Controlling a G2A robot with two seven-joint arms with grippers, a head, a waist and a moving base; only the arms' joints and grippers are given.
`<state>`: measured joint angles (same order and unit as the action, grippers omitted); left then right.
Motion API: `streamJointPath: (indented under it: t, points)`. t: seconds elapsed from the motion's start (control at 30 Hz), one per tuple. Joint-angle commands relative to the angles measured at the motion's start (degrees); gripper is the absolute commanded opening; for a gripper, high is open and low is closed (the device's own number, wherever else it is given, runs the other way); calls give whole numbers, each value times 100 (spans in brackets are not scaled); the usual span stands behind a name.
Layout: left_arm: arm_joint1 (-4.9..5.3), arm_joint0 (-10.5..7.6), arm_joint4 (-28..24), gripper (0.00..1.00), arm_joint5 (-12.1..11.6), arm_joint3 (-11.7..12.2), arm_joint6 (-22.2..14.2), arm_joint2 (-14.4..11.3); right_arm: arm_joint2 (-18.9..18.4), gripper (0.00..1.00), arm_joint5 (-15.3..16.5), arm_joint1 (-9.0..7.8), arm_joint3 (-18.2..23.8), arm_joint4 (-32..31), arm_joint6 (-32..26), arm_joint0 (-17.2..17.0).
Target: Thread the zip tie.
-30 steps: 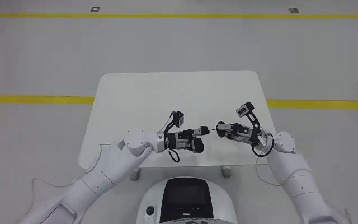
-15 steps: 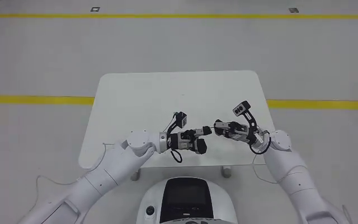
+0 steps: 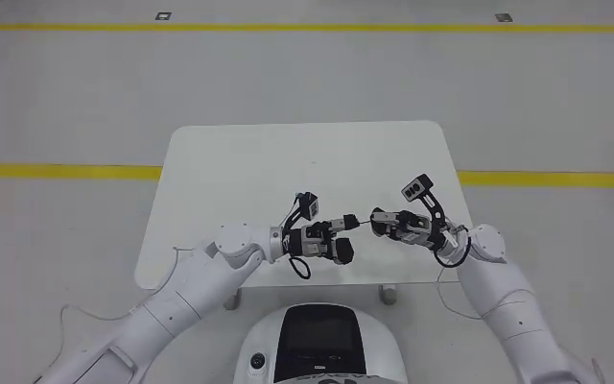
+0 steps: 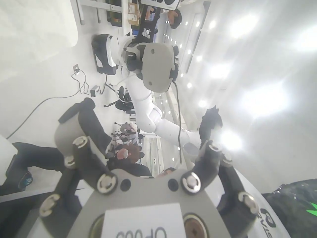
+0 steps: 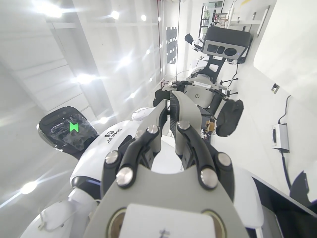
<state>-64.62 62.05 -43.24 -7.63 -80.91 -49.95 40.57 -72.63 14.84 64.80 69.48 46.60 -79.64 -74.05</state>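
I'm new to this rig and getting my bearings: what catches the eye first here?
Two white arms meet tip to tip over the near edge of the table, left claw facing right claw. A thin dark zip tie seems to bridge them. Left is open, right pinched shut.

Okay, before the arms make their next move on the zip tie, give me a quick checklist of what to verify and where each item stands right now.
1. Right gripper closed: ok, its fingers are almost together in its wrist view.
2. Right gripper actually pinching the zip tie: cannot tell; the top view shows only a thin dark line between the two grippers.
3. Left gripper ready to receive: ok, its fingers are spread wide.
4. Grippers facing each other with tips close: ok, above the near half of the table.
5. Tie's tip lined up with its locking head: cannot tell, too small to see.
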Motion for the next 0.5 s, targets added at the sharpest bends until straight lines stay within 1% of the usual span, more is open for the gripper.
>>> streamJointPath:
  t: [0.0,0.07,0.27,0.33,0.47]
  points:
    - [-15,5,-82,100,-187,35,-66,29,54,0,-46,-7,1,56,0,23]
    - [-15,5,-82,100,-187,35,-66,29,37,0,98,-17,-5,14,0,50]
    - [-15,5,-82,100,-187,35,-66,29,36,0,93,-16,5,8,40,45]
    - [-21,48,-35,100,-180,-38,79,29,22,0,52,-23,106,-49,186,-13]
    - [-15,77,-24,100,-132,-56,57,74,-92,0,-26,-60,167,-70,128,-105]
